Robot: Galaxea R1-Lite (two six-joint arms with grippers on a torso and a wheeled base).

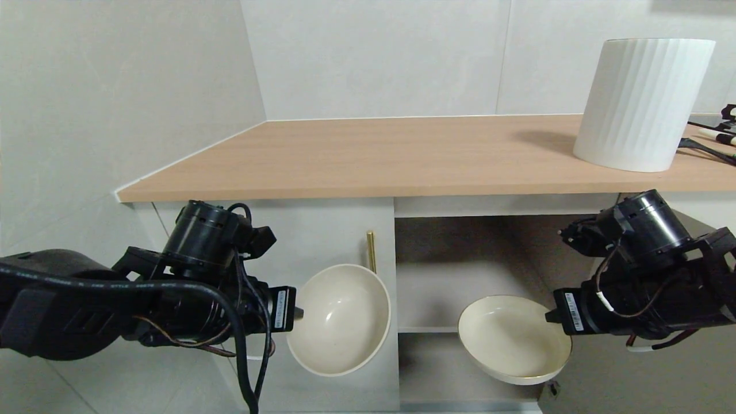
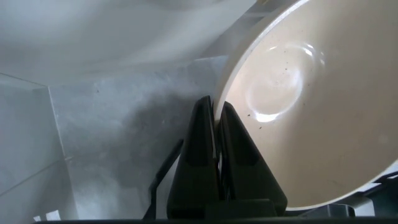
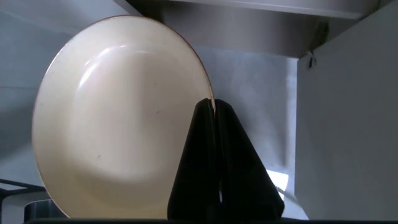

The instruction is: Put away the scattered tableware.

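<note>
- Grips the deep cream bowl (image 1: pixel 339 319) (image 2: pixel 311 106) by its rim in the left jaws, which are closed down to the thickness of the rim, one finger on the inside and one on the outside.
- Holds that bowl in the air, tipped up on its side with the hollow turned toward the head camera.
- Places it just in front of the closed cabinet door (image 1: pixel 322 241), below the counter (image 1: pixel 374 155), overlapping the lower end of the upright brass handle (image 1: pixel 371 248) in the head view.
- Pinches the shallow cream dish (image 1: pixel 514 339) (image 3: pixel 124 118) by its rim in the right jaws, closed just as narrowly on the edge.
- Holds the dish in the air too, tilted with its hollow facing up and toward the head camera.
- Sets it before the open compartment (image 1: pixel 460 259) of the cabinet, at about the level of the shelf (image 1: pixel 425 329) inside.
- Leaves bowl and dish apart, side by side, the bowl on the robot's left and the dish on its right.
- On the counter, toward the right: a tall white ribbed container (image 1: pixel 641 103), standing upright.
- Just beside that container, at the right edge of the head view: a few dark-handled utensils (image 1: pixel 710 149) lying flat, too small to tell apart.
</note>
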